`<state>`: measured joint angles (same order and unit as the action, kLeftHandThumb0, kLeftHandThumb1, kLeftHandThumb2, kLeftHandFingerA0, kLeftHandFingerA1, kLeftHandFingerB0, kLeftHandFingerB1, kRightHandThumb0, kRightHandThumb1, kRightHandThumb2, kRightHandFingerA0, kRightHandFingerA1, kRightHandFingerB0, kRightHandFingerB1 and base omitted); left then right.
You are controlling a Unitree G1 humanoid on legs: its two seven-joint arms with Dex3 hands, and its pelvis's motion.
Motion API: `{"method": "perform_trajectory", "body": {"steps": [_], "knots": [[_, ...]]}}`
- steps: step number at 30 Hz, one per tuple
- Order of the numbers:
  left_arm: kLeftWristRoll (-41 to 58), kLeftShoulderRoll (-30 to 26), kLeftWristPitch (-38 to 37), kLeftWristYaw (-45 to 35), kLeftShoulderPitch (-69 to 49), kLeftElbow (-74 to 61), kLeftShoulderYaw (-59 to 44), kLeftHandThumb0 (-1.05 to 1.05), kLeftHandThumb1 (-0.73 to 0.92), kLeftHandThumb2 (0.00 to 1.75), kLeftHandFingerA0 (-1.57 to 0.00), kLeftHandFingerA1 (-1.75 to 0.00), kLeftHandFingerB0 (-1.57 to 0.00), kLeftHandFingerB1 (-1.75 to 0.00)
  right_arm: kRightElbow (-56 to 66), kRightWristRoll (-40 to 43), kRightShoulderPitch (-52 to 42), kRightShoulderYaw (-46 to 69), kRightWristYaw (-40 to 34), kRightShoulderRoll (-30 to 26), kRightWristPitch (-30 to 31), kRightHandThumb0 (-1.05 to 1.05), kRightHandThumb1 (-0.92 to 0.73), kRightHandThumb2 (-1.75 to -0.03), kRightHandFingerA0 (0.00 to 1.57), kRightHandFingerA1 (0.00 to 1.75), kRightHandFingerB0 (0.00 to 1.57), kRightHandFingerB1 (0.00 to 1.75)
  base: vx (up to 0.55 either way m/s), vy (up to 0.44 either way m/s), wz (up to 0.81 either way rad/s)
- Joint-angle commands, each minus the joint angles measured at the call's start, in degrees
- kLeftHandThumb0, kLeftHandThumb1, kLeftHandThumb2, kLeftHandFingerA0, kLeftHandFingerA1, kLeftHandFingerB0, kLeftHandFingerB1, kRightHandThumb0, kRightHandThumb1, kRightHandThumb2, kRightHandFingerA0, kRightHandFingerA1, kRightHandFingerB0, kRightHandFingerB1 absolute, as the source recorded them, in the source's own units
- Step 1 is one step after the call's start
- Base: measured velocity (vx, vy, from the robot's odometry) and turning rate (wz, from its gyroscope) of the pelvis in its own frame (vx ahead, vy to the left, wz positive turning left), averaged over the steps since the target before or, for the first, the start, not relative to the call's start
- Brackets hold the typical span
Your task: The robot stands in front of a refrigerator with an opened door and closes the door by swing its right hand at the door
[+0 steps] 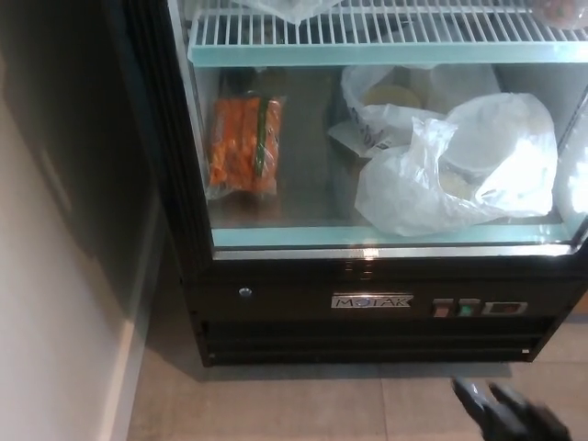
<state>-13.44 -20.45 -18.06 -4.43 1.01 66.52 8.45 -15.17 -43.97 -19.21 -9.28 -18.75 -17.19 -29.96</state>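
The refrigerator (276, 312) is black, with a white wire shelf (367, 28). Inside lie an orange bag of carrots (243, 142) and translucent white plastic bags (459, 175). The floor (303, 404) is grey tile.

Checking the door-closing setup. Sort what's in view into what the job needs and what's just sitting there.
For the job:
- black-framed refrigerator
- robot's black right hand, low at the bottom edge, blurred

Just sitting there:
- clear bag of orange carrots
- white plastic bags on the lower shelf
- white wire shelf
- grey tiled floor
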Motion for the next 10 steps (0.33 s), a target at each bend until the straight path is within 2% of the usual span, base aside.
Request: {"method": "perform_trajectory", "body": {"steps": [1, 2, 4, 5, 7, 8, 9, 10], "knots": [[-1.91, -0.21, -0.24, 0.8, -0.05, 1.67, 1.4, -0.49, 0.69, 1.08, -0.48, -0.65, -0.27, -0.53, -33.07, 11.9, 9.36, 7.68, 13.09, 0.12, 23.75, -0.89, -0.75, -1.05, 0.07, 0.17, 0.07, 0.13, 0.0, 0.0, 0.0], [-1.85, -0.09, -0.2, 0.78, -0.01, 1.63, 1.4, -0.48, 0.68, 1.08, -0.49, -0.65, -0.27, -0.53, -36.3, 13.59, 10.96, 9.01, 14.16, 0.43, 24.95, -0.79, -0.69, -1.01, 0.06, 0.31, 0.06, 0.22, 0.0, 0.0, 0.0], [-1.7, -0.03, -0.24, 0.79, -0.04, 1.55, 1.38, -0.48, 0.68, 1.08, -0.49, -0.65, -0.27, -0.53, -40.78, 15.11, 13.14, 10.44, 14.96, 0.63, 25.6, -0.79, -0.69, -1.01, 0.06, 0.31, 0.06, 0.22, 0.0, 0.0, 0.0], [-1.53, 0.0, -0.07, 0.62, 0.45, 1.69, 1.25, -0.47, 0.66, 1.07, -0.48, -0.67, -0.26, -0.54, -44.82, 14.77, 15.09, 10.54, 16.17, 0.15, 27.66, -0.8, -0.69, -1.04, 0.1, 0.51, 0.02, 0.4, 0.0, 0.0, 0.0], [-1.31, 0.04, 0.14, 0.41, 1.06, 1.87, 1.09, -0.47, 0.66, 1.07, -0.48, -0.67, -0.26, -0.54, -49.79, 14.31, 17.48, 10.7, 17.7, -0.45, 30.29, -0.8, -0.69, -1.04, 0.1, 0.51, 0.02, 0.4, 0.0, 0.0, 0.0], [-0.78, -0.19, 0.6, -0.14, 1.71, 2.39, 0.59, -0.54, 0.87, 0.65, -0.48, -0.53, -0.39, -0.45, -53.05, 16.27, 18.27, 12.64, 19.27, -0.57, 29.87, -0.69, -0.9, -0.67, 0.2, 0.41, 0.23, 0.35, 0.0, 0.0, 0.0], [-0.71, -0.26, 0.78, -0.2, 1.94, 2.67, 0.51, -0.54, 0.87, 0.65, -0.48, -0.53, -0.4, -0.45, -53.69, 17.04, 18.16, 13.3, 19.84, -0.63, 29.42, -0.7, -0.92, -0.68, 0.27, 0.42, 0.3, 0.37, 0.0, 0.0, 0.0], [-0.69, -0.29, 0.88, -0.22, 2.07, 2.86, 0.48, -0.54, 0.87, 0.65, -0.48, -0.53, -0.4, -0.45, -54.14, 17.46, 18.12, 13.69, 20.18, -0.68, 29.12, -0.7, -0.92, -0.68, 0.27, 0.42, 0.3, 0.37, 0.0, 0.0, 0.0]]}}
